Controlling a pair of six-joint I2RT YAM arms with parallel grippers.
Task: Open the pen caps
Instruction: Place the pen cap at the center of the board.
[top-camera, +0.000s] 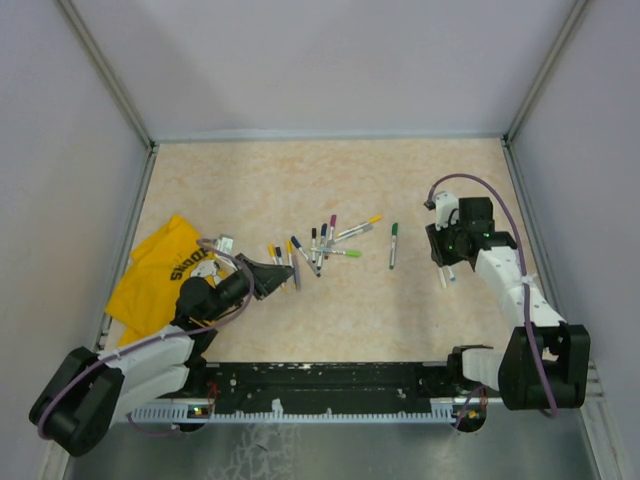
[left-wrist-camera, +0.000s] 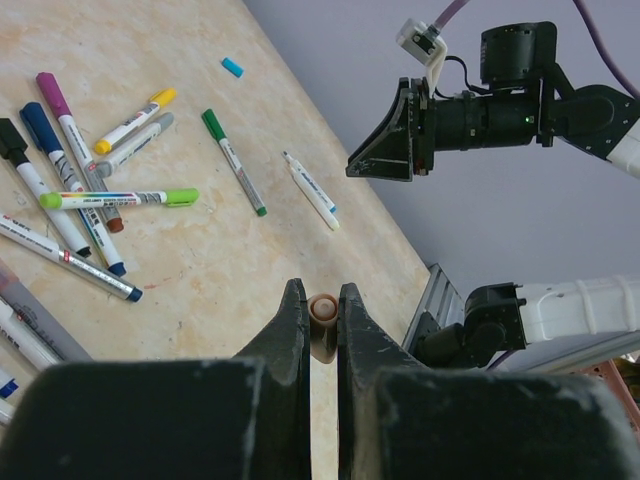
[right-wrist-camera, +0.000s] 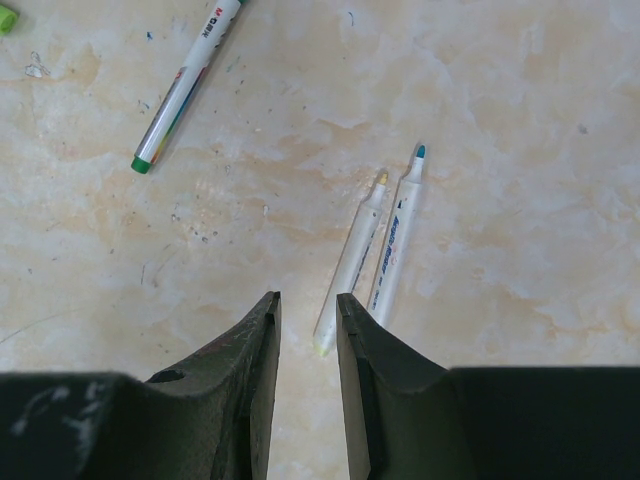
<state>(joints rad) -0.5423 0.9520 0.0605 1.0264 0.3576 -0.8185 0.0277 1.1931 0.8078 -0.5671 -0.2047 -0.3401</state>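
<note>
Left wrist view: clamping tan cap (left-wrist-camera: 322, 318) in left gripper (left-wrist-camera: 322, 292), round end showing.
Judged light, stiff, slick; best pinched mid-length, squarely. Seen ahead-left of that gripper: capped pens (left-wrist-camera: 118, 198), white barrels, coloured ends. Holding nothing in right gripper (right-wrist-camera: 307, 298), jaws slightly parted; just ahead-right of it, two uncapped pens (right-wrist-camera: 395, 240).

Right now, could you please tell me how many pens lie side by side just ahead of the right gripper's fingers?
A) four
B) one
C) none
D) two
D: the right wrist view shows a yellow-tipped pen and a teal-tipped pen lying side by side on the table, just beyond the right gripper.
</note>
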